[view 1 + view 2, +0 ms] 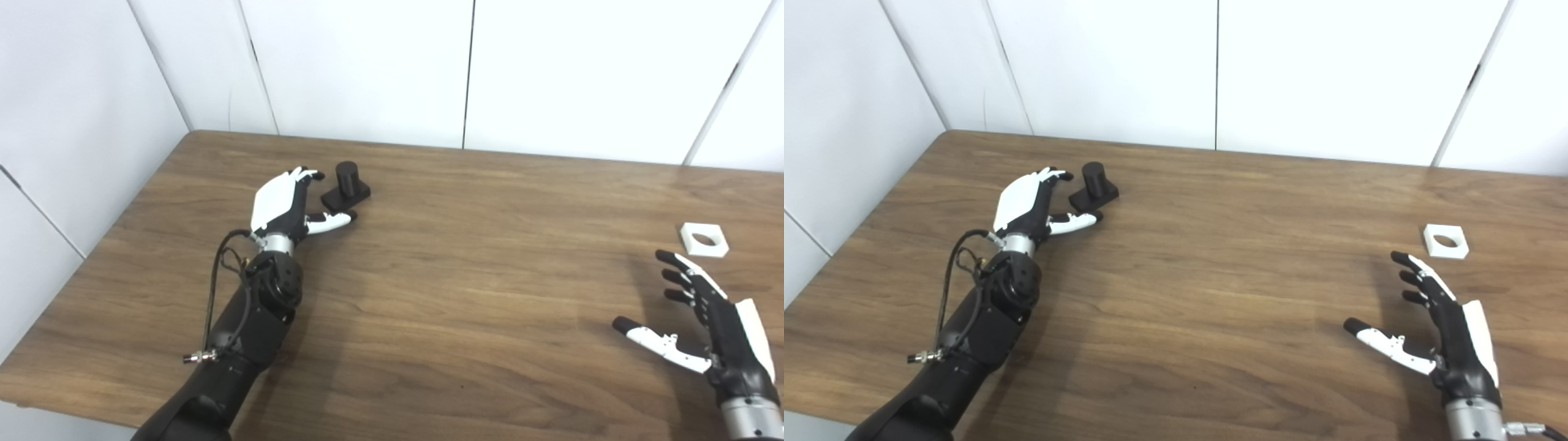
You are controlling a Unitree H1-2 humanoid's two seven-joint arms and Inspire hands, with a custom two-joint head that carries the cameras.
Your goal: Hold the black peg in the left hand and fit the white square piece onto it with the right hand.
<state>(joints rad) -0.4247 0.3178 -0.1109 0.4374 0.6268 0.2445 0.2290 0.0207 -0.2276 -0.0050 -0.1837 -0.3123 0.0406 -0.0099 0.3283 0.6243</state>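
Observation:
The black peg [346,185], a short cylinder on a flat square base, stands upright on the wooden table [465,269] at the far left. My left hand [289,205] is open just left of it, fingers curved toward the peg and thumb reaching along the near side of its base, not closed on it. The white square piece [704,239], with a round hole in it, lies flat at the far right. My right hand [704,318] is open and hovers nearer than the piece, fingers spread and pointing toward it, a short gap between them.
White wall panels [367,67] rise behind the table and along its left side. The table's left edge [92,257] runs close to my left arm. Bare wood lies between the two hands.

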